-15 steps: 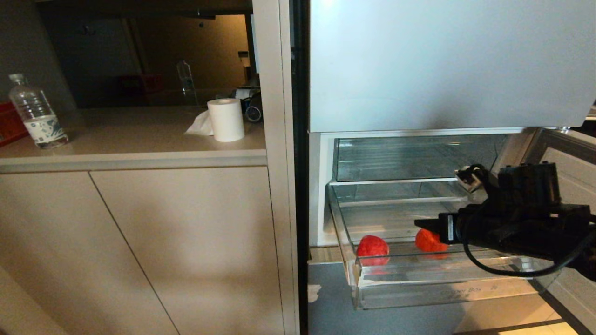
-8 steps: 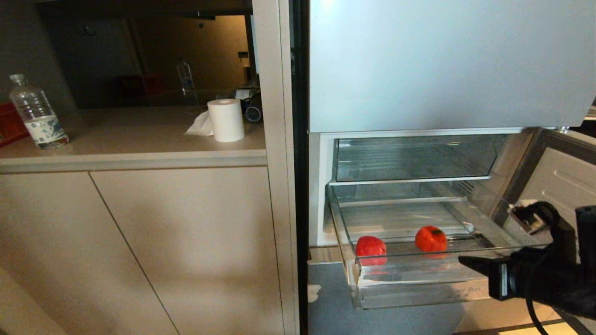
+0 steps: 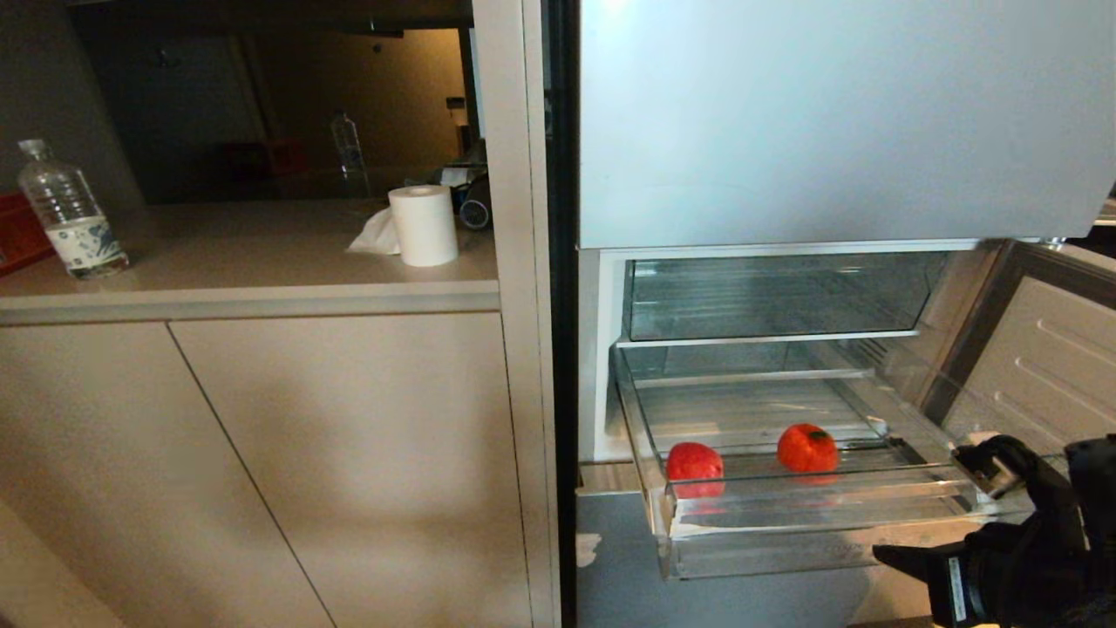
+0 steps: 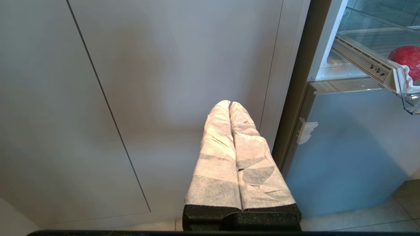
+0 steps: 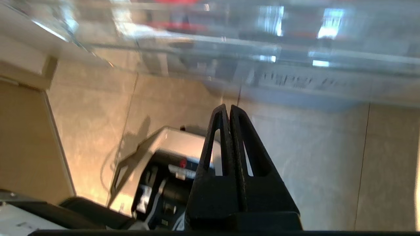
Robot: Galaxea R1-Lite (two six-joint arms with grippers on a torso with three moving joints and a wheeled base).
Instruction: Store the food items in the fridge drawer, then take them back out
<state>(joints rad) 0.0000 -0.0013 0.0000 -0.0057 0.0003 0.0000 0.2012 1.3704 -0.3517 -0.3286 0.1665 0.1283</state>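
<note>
The clear fridge drawer (image 3: 785, 541) stands pulled out of the open fridge. Two red food items lie in it: a crinkly red packet (image 3: 695, 462) near its left front and a round glossy ball (image 3: 807, 447) further right. My right gripper (image 3: 885, 556) is shut and empty, low in front of the drawer's right front corner, below its rim. In the right wrist view its black fingers (image 5: 229, 113) point at the floor under the drawer front (image 5: 295, 82). My left gripper (image 4: 229, 104) is shut and parked before the cabinet doors; the packet (image 4: 407, 60) shows at that view's edge.
A second clear drawer (image 3: 776, 296) sits closed above. The fridge door (image 3: 1046, 366) hangs open at the right. A counter (image 3: 244, 262) on the left carries a water bottle (image 3: 70, 214) and a paper roll (image 3: 423, 224). Cabinet doors (image 3: 261, 471) lie below it.
My right arm has drawn back out of the drawer, away from the round red ball, and sunk to the lower right. Its gripper has shut. Both red items stay in the drawer.
</note>
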